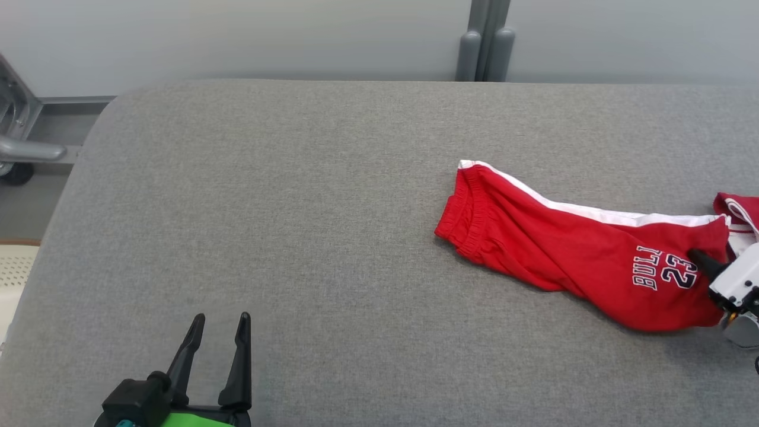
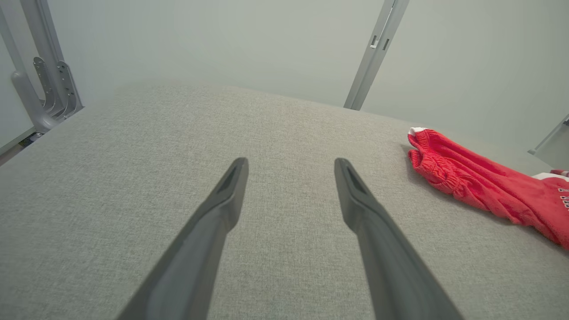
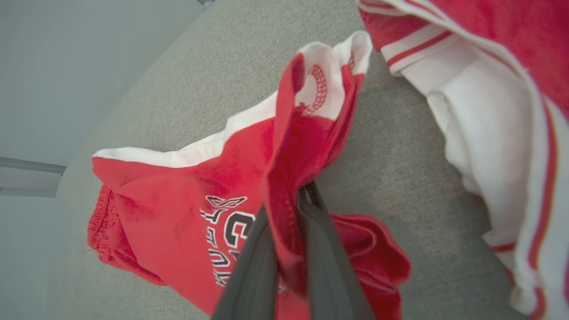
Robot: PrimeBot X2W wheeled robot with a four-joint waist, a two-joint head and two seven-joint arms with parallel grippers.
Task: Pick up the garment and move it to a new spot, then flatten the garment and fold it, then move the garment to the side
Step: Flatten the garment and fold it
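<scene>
We see the garment [image 1: 569, 249] as soft red cloth, faintly fuzzy, with a white stripe and a puckered elastic waistband (the lettering looks printed flat). The table [image 1: 296, 207] wears a matt grey weave, slightly coarse. The fingers [image 2: 222, 213] of the left gripper [image 1: 221, 318] look like dark, matt, smooth plastic. The post [image 1: 485, 41] looks like satin grey metal.

Left tool [image 1: 221, 323] low at near left, dark fingers [image 2: 220, 213] spread wide, pointing forward, right tool [image 1: 698, 260] at the right edge, fingers pinched tight on a fold of red shorts [image 1: 533, 237], white wrist [image 1: 735, 279] behind
</scene>
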